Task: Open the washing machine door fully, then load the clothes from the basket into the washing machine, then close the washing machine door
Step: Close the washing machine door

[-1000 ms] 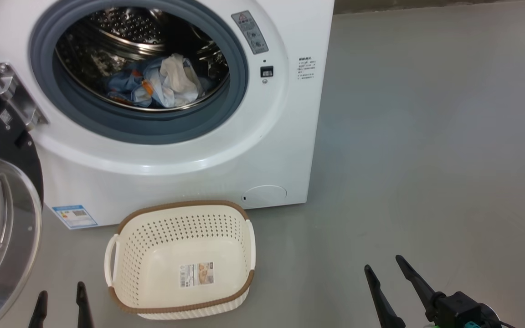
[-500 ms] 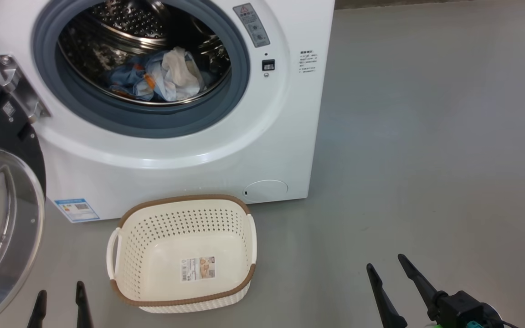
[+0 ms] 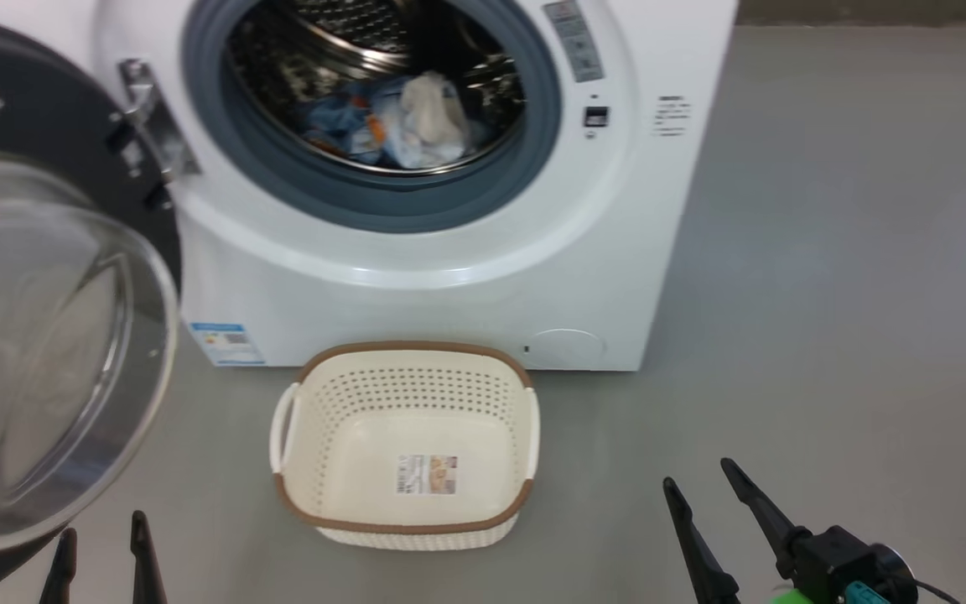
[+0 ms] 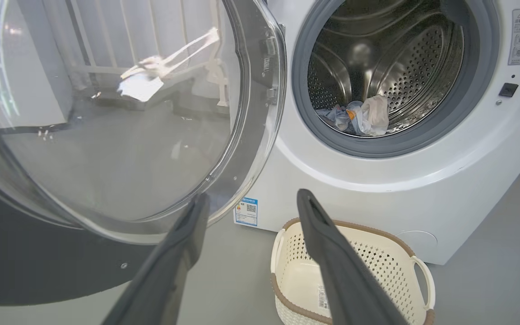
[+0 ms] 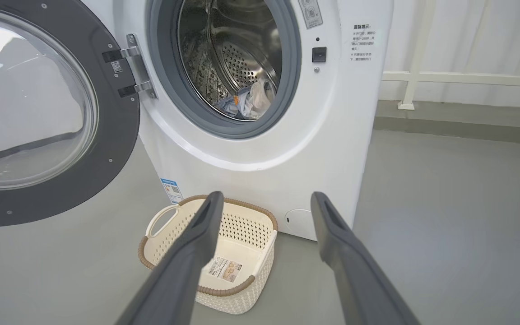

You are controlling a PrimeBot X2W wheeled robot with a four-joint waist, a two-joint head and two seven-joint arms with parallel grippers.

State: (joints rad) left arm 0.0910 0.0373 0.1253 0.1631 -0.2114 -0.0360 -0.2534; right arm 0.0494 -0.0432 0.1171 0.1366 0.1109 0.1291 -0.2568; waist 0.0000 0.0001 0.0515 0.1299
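The white washing machine (image 3: 416,294) stands with its door (image 3: 47,352) swung wide open to the left, glass bowl facing me. The blue, orange-patched and cream clothes (image 3: 399,126) lie at the bottom of the steel drum. The cream basket (image 3: 406,516) sits on the floor in front of the machine with only a label sticker inside. My left gripper (image 3: 101,545) is open at the lower left, just below the door's edge. My right gripper (image 3: 701,486) is open at the lower right, well right of the basket. Both hold nothing.
Grey floor (image 3: 827,294) spreads to the right of the machine. The open door (image 5: 39,117) juts out on the left, close to my left fingers (image 4: 188,234). A white wall with a railing (image 5: 463,76) runs behind the machine.
The head camera has turned left, so machine, door and basket have shifted right in the head view. Both grippers stay open and have moved along with the turn.
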